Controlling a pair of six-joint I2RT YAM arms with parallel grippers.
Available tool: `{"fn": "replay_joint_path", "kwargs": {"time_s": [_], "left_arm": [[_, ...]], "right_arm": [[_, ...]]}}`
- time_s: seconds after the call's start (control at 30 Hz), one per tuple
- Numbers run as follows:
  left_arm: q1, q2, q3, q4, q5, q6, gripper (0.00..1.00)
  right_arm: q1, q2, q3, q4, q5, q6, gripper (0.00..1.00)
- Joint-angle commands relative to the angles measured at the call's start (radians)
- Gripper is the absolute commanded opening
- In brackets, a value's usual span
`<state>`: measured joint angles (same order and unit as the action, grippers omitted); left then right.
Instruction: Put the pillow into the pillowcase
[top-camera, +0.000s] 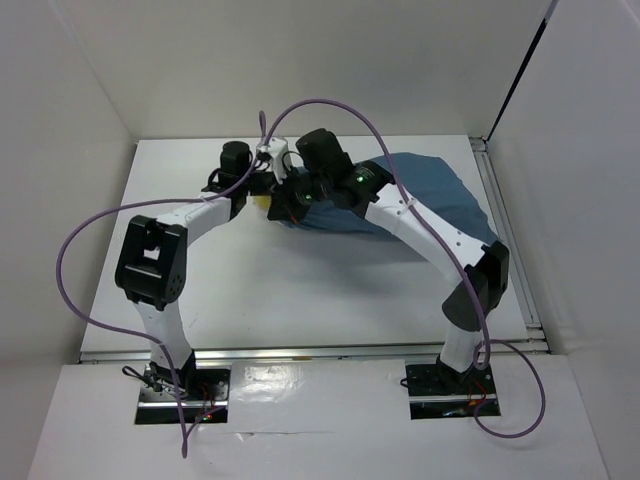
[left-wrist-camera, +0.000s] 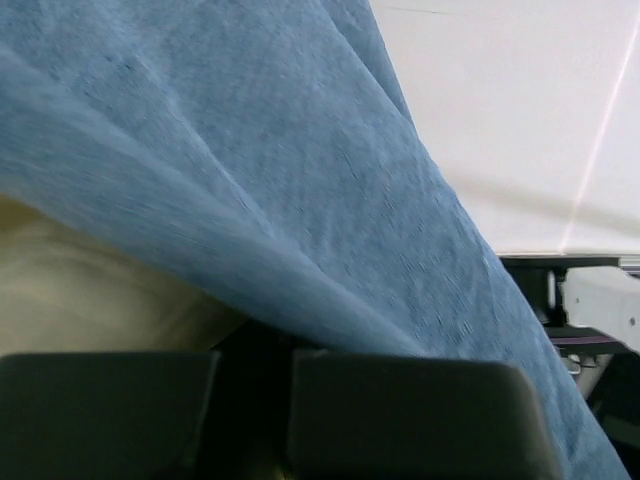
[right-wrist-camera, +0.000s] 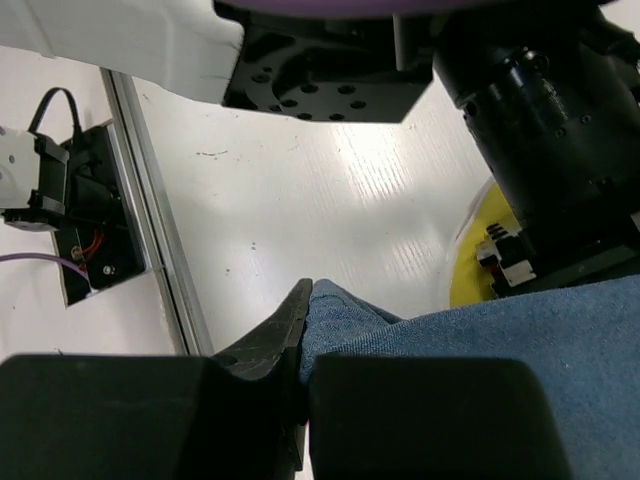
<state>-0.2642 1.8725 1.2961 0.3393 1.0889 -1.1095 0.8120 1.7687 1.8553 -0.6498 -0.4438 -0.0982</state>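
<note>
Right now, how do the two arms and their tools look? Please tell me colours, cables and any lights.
Both the left arm and the right arm have white link shells and bulky black joint housings. A purple cable loops loosely along each. Small green lights glow near the right wrist. The left tool and right tool have blocky matte black fingers.

pillowcase (left-wrist-camera: 330, 200): blue cloth, matt, fine fuzzy weave. 
pillow (left-wrist-camera: 90, 290): cream cloth, smooth, matt. 
table (right-wrist-camera: 330, 220): white, glossy, faint fine ribbing, few specks. 
rail (right-wrist-camera: 160, 260): bare metal, brushed, satin. 
right gripper (right-wrist-camera: 303, 340): black plastic, matt, tip textured. 
cable (top-camera: 60, 270): purple, smooth sheath.
</note>
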Motion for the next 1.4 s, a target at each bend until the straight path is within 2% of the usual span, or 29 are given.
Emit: {"fn": "replay_joint_path", "kwargs": {"time_s": [0.0, 0.13, 0.27, 0.47, 0.6, 0.77, 0.8, 0.83, 0.87, 0.9, 1.03, 1.2, 1.37], "left_arm": [[-0.070, 0.112, 0.006, 0.035, -0.101, -0.029, 0.00], [-0.118, 0.122, 0.015, 0.093, -0.101, -0.076, 0.00], [-0.159, 0.131, 0.015, 0.135, -0.112, -0.104, 0.00], [-0.170, 0.152, 0.037, 0.161, -0.112, -0.148, 0.00], [-0.170, 0.152, 0.026, 0.158, -0.112, -0.145, 0.00], [-0.158, 0.102, -0.017, 0.093, -0.130, -0.081, 0.00], [-0.158, 0.102, -0.026, 0.080, -0.142, -0.072, 0.00], [-0.146, 0.090, -0.037, 0.079, -0.142, -0.072, 0.00], [-0.136, 0.079, -0.037, 0.066, -0.142, -0.059, 0.00], [-0.119, 0.079, -0.037, 0.050, -0.152, -0.043, 0.00], [-0.073, 0.048, -0.011, -0.052, -0.184, 0.045, 0.00], [-0.001, 0.025, -0.011, -0.127, -0.202, 0.122, 0.00], [0.066, 0.005, -0.020, -0.186, -0.251, 0.178, 0.00]], "right_arm": [[0.064, -0.068, 0.085, 0.337, -0.213, 0.048, 0.00], [0.064, 0.026, 0.166, 0.381, -0.231, 0.060, 0.00], [0.064, 0.161, 0.316, 0.424, -0.275, 0.127, 0.00], [0.073, 0.311, 0.499, 0.463, -0.325, 0.210, 0.00], [0.093, 0.311, 0.503, 0.472, -0.335, 0.210, 0.00], [0.093, 0.229, 0.400, 0.441, -0.306, 0.176, 0.01], [0.093, 0.189, 0.359, 0.426, -0.296, 0.164, 0.06], [0.093, 0.166, 0.337, 0.415, -0.264, 0.164, 0.16], [0.093, 0.143, 0.314, 0.406, -0.241, 0.155, 0.27], [0.093, 0.088, 0.256, 0.395, -0.218, 0.146, 0.42], [0.093, -0.049, 0.115, 0.351, -0.080, 0.083, 0.58], [0.073, -0.158, 0.016, 0.247, 0.097, 0.051, 0.63], [0.064, -0.270, -0.117, 0.231, 0.284, -0.020, 0.63]]}}
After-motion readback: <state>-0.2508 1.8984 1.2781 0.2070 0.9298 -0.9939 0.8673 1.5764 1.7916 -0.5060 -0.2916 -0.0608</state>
